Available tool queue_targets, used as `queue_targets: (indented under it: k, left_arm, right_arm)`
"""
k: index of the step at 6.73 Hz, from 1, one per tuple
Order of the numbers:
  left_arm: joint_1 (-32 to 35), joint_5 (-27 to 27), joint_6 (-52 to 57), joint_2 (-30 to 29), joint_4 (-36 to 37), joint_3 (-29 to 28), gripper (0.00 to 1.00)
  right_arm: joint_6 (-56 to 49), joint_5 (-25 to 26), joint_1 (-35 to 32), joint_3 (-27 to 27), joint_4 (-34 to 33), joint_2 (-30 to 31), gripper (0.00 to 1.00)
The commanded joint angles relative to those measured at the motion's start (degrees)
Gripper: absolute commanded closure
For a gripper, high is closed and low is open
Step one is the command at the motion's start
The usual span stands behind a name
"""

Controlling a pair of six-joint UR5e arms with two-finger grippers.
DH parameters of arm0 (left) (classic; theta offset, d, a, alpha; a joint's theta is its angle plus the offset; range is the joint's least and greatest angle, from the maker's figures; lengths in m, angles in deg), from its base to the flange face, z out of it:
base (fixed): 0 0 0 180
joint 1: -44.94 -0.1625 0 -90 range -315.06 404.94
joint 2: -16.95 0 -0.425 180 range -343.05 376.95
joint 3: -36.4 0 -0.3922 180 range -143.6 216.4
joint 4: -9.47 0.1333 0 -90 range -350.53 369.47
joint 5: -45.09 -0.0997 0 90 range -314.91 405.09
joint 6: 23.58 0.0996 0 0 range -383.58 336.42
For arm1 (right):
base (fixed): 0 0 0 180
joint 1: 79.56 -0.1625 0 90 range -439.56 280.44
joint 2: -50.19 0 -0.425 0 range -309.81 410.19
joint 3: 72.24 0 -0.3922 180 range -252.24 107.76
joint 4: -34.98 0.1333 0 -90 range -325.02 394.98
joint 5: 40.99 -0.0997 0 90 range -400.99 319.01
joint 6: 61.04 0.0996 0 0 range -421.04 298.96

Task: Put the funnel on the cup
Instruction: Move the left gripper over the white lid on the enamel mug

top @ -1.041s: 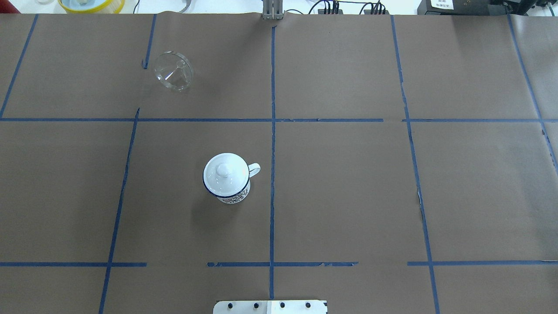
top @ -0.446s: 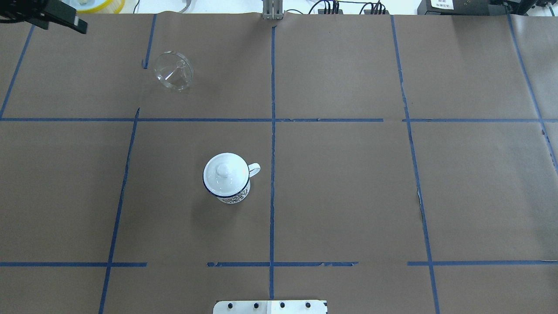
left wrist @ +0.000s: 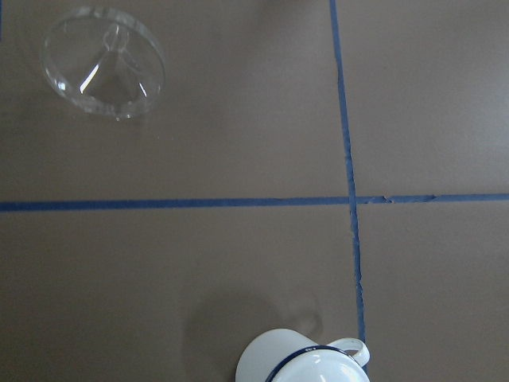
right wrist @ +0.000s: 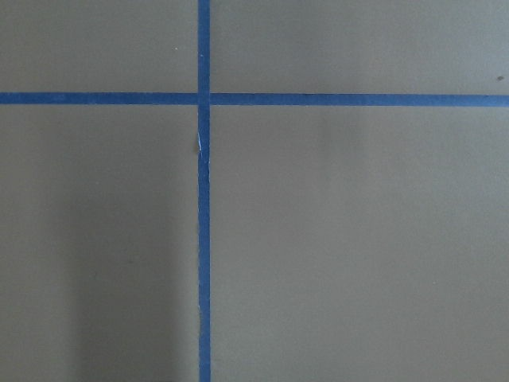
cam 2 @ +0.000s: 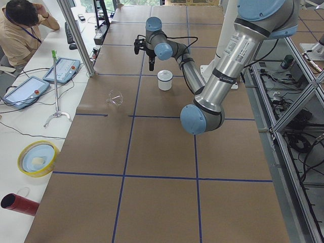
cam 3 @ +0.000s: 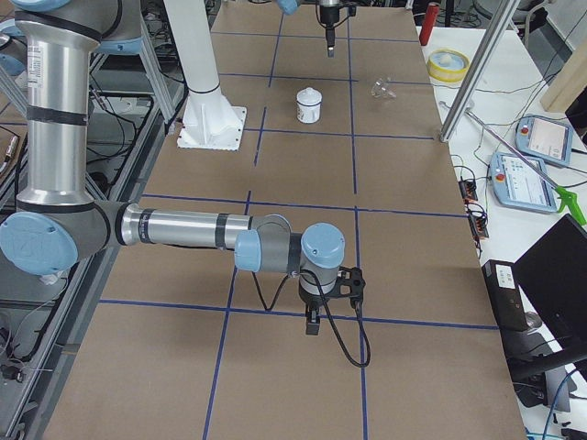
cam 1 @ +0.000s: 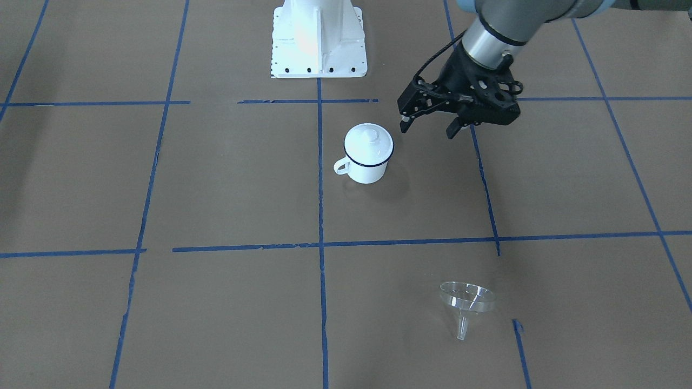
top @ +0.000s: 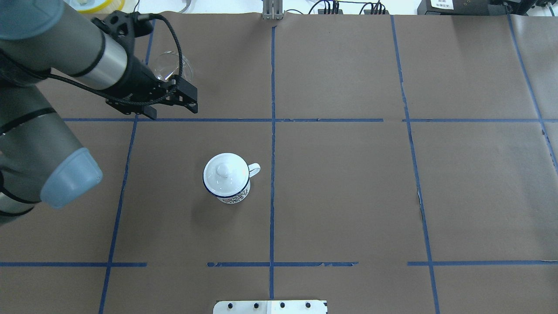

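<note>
The left gripper (cam 1: 427, 131), jaws wide apart and empty, hovers between the lidded enamel mug (cam 1: 367, 156) at the desk's (cam 1: 216, 189) middle and the clear funnel (cam 1: 466, 300) lying toward its far edge. For the right gripper (cam 3: 312, 323), jaw opening cannot be told.

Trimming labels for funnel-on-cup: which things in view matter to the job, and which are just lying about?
Job: funnel; cup; lid, sitting on the cup, probably in the way; left hand, open.
Lying about: yellow dish; red tube; tablets, all beside the mat.
</note>
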Motion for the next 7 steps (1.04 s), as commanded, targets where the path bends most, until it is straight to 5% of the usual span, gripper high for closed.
queue_targets:
  k: [1, 3, 7]
  left_arm:
    - [-5.6, -5.0, -6.3, -3.5, 5.5, -1.7, 0.0]
    - [-9.5, -10.8, -9.2, -4.8, 5.7, -6.2, 0.0]
    - [-12.7, -13.1, -11.6, -6.7, 5.7, -9.1, 0.0]
  right_arm:
    - [0.0, 0.0, 0.0, 0.0, 0.0, 0.0, 0.0]
    - [0.0, 0.0, 0.0, 0.0, 0.0, 0.0, 0.0]
    - [0.0, 0.0, 0.0, 0.0, 0.0, 0.0, 0.0]
